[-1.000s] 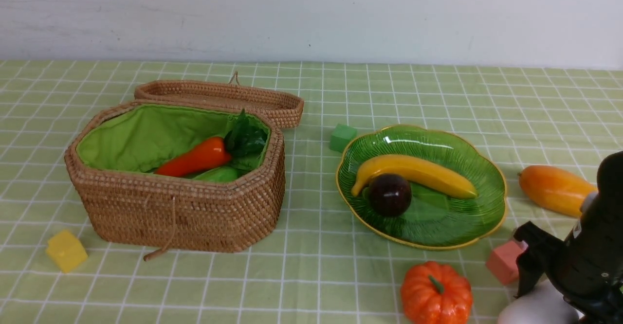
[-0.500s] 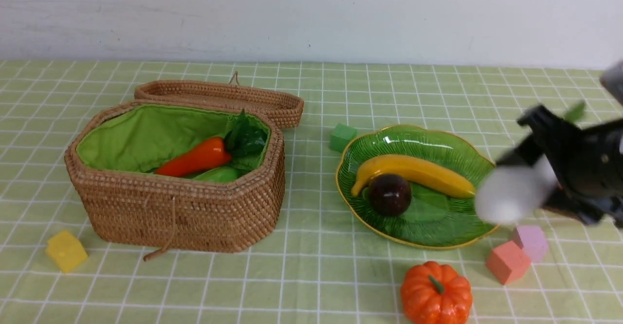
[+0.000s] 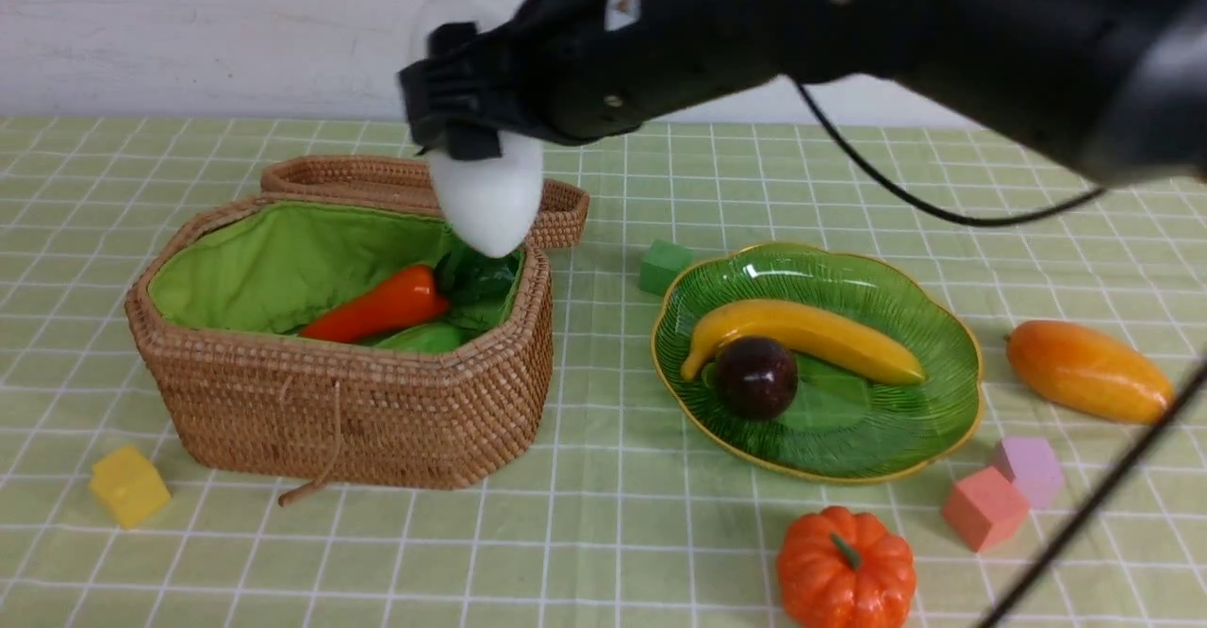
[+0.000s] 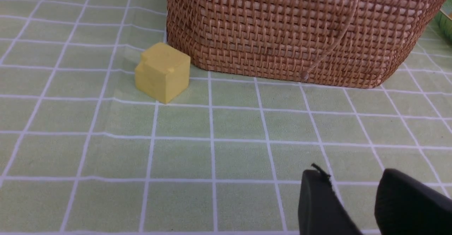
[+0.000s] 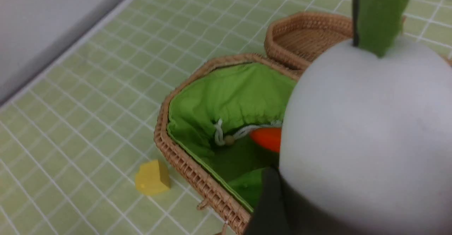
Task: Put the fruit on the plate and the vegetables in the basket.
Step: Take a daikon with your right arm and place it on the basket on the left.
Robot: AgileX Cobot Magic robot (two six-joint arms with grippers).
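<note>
The right end effector, spread wide, gripped the radish above the basket. Basket held carrot and cucumber; plate, banana and mangosteen.

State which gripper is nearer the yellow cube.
Left. The left gripper sits low over the tablecloth, a few tiles from the yellow cube; the right gripper holds the radish high above the basket, farther off.
</note>
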